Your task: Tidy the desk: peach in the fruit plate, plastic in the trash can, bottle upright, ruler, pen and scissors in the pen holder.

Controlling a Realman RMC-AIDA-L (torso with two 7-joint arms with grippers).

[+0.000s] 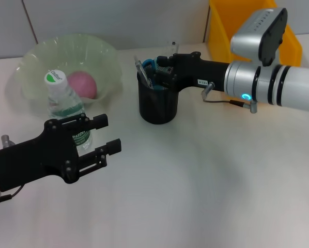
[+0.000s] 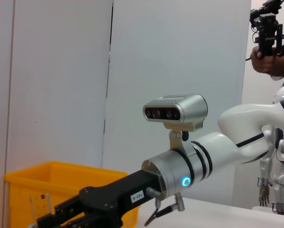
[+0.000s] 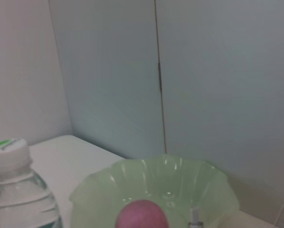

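Observation:
The bottle (image 1: 66, 103) stands upright on the desk (image 1: 206, 181) in front of the fruit plate (image 1: 41, 57), which holds the peach (image 1: 83, 85). My left gripper (image 1: 109, 135) is open and empty, just in front of the bottle. My right gripper (image 1: 157, 70) hovers over the pen holder (image 1: 157, 106). The scissors (image 1: 149, 64) and the pen (image 1: 140, 70) stick out of the holder, and the ruler (image 1: 173, 47) rises upright beside the gripper. The right wrist view shows the bottle (image 3: 16, 190), the plate (image 3: 180, 185) and the peach (image 3: 142, 214). Plastic is in view.
The trash can (image 1: 221, 31) stands at the back right behind my right arm, and it also shows in the left wrist view (image 2: 47, 183). A wall runs along the desk's far edge. A person and other robots stand far off in the left wrist view.

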